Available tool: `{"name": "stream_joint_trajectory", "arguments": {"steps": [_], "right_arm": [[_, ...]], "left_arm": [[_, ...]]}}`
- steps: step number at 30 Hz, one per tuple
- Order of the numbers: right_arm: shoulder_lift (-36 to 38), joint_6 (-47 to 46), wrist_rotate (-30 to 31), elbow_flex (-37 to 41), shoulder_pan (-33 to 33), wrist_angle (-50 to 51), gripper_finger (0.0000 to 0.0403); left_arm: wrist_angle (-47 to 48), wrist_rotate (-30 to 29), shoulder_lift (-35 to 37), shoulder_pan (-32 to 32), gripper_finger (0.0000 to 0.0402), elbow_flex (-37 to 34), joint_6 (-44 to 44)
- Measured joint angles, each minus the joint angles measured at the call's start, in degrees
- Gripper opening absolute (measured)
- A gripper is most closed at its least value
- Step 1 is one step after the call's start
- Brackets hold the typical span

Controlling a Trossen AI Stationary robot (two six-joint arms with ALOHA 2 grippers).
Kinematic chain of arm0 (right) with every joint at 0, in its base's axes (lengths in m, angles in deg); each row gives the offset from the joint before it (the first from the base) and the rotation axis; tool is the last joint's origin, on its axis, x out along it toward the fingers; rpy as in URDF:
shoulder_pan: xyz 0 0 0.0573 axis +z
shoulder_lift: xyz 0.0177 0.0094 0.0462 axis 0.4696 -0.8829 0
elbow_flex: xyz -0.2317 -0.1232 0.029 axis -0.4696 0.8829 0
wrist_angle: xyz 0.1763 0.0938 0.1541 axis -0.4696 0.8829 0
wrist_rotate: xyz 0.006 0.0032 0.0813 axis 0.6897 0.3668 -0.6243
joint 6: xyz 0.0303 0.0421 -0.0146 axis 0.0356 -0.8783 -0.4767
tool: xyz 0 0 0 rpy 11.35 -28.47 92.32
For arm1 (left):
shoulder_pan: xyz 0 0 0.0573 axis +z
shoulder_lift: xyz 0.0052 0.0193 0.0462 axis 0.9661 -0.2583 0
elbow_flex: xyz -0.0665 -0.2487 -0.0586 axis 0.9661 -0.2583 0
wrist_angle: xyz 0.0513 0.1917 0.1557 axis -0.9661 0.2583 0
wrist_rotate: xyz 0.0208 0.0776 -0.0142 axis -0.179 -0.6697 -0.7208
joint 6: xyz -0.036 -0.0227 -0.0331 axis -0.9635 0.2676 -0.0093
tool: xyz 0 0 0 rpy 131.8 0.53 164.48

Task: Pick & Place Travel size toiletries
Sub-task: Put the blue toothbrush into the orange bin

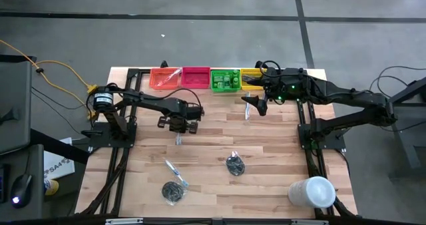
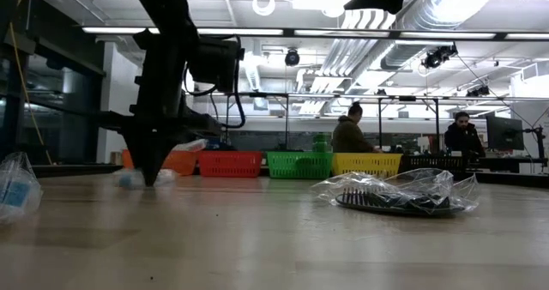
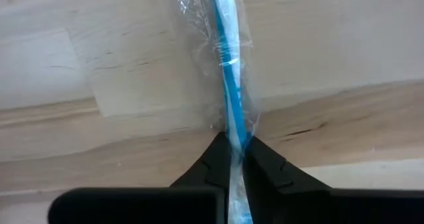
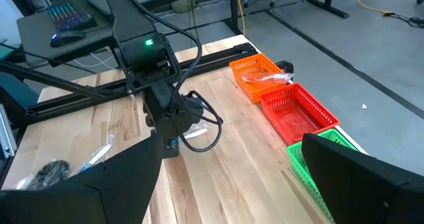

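Observation:
A clear-wrapped white-blue toothbrush lies flat on the wooden table, and my left gripper stands over it, pointing down and shut on it. In the high view this toothbrush sticks out from under the left gripper toward the near edge. A second toothbrush and two dark bundles lie nearer the front. My right gripper hangs open above the table near the bins, with nothing between its fingers. My left gripper pinches the toothbrush's blue handle, wrapper and all, between its two fingertips. The fingers come from above, pointing down, and lie across the handle. The toothbrush rests on the table along its length.
Orange, red, green and yellow bins line the far edge. A large white cylinder stands at the near right corner. People sit in the room behind.

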Motion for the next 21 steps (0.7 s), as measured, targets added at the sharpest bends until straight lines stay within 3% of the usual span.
{"name": "stream_joint_trajectory", "arguments": {"steps": [7,13,21], "right_arm": [[0.0,0.0,0.0,0.0,0.0,0.0,0.0354],[0.0,0.2,0.7,0.0,0.0,-0.4,0.0354],[0.0,0.1,1.7,0.0,0.0,-1.3,0.0354]], "left_arm": [[7.6,0.6,3.4,2.8,0.0016,3.0,10.9],[15.8,-6.0,9.5,8.9,0.0013,10.6,25.0],[22.8,-14.9,12.4,19.8,0.0019,22.3,59.8]]}}
